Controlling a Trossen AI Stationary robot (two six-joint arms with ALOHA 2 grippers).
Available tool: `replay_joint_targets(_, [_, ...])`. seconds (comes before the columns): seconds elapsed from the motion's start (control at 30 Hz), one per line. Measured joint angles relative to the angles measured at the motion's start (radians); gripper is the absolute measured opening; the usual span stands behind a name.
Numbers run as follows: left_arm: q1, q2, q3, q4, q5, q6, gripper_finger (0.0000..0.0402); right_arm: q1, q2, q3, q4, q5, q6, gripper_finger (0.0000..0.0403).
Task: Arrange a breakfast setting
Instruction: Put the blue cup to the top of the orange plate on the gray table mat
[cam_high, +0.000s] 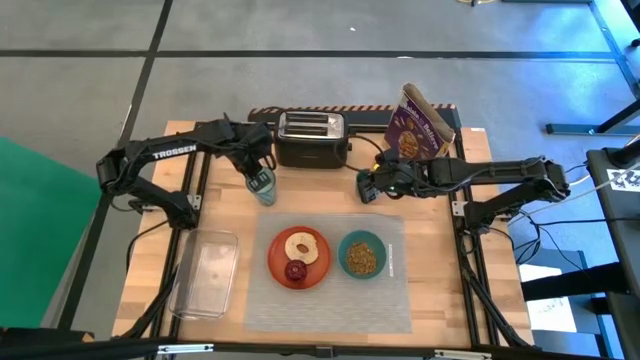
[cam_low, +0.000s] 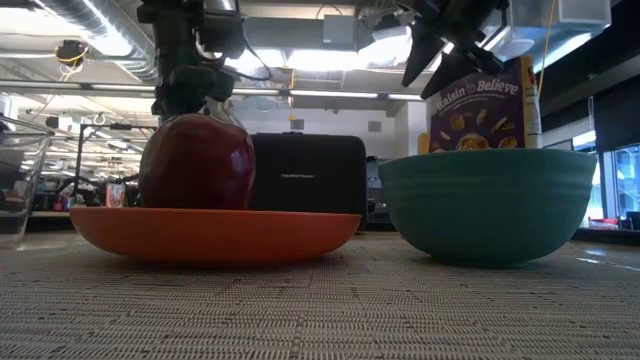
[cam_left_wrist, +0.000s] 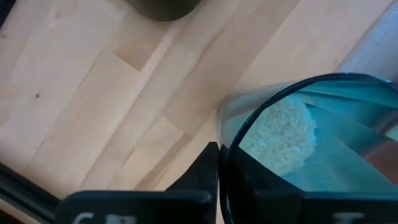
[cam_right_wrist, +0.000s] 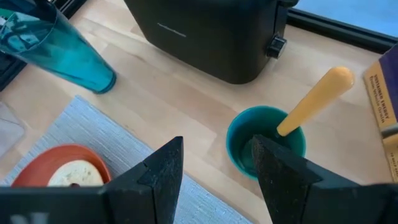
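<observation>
Placemat (cam_high: 330, 290) lies at the surface's near-centre edge carrying the orange plate (cam_high: 277, 262) (bagel half (cam_high: 305, 246), dark red fruit (cam_high: 296, 270)) and the teal bowl (cam_high: 361, 254); black toaster (cam_high: 311, 139) and cereal box (cam_high: 420, 125) stand along the far edge. Left gripper (cam_high: 262, 180) has its fingers closed on the tumbler (cam_high: 264, 188), off the mat toward the far-left, glass apparently tilted; right gripper (cam_right_wrist: 214, 165) hovers with fingers spread and empty over a small teal cup (cam_right_wrist: 266, 144) holding the orange-handled spoon (cam_right_wrist: 316, 99), between mat and toaster. Risk, judged: the tilted tumbler could slip or tip on set-down, and the slanted spoon handle may be knocked, toppling the cup.
</observation>
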Motion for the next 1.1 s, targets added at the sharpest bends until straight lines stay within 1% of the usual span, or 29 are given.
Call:
replay_joint_targets(0.13, [-0.041,0.001,0.038,-0.005,0.012,-0.038,0.0006,0.000,0.000,0.000,0.000,-0.002,-0.003,0.0184])
replay_joint_targets(0.27, [-0.080,0.000,0.084,0.013,-0.002,-0.098,0.0004,0.000,0.000,0.000,0.001,-0.008,-0.018,0.0184])
replay_joint_targets(0.37, [-0.114,0.001,0.119,0.061,-0.014,-0.131,0.0004,0.000,0.000,0.000,0.003,-0.011,-0.020,0.0184])
replay_joint_targets(0.47, [-0.150,0.031,0.149,0.137,-0.013,-0.156,0.0004,0.000,0.000,0.000,0.003,-0.011,-0.021,0.0184])
replay_joint_targets(0.57, [-0.185,0.095,0.186,0.173,-0.015,-0.157,0.0004,0.000,0.000,0.000,0.004,-0.011,-0.020,0.0184])
replay_joint_targets(0.67, [-0.220,0.170,0.237,0.148,-0.013,-0.154,0.0004,0.000,-0.002,0.000,0.004,-0.025,-0.020,0.0184])
replay_joint_targets(0.8, [-0.261,0.237,0.285,0.059,-0.022,-0.139,0.0004,0.000,-0.003,0.000,0.004,-0.038,-0.020,0.0184])
replay_joint_targets(0.93, [-0.284,0.257,0.290,0.046,-0.017,-0.128,0.0004,0.014,-0.003,0.000,0.004,-0.047,-0.013,0.0184])
replay_joint_targets(1.1, [-0.326,0.257,0.291,0.029,-0.005,-0.144,0.0004,0.049,-0.003,0.000,0.002,-0.006,0.005,0.0184])
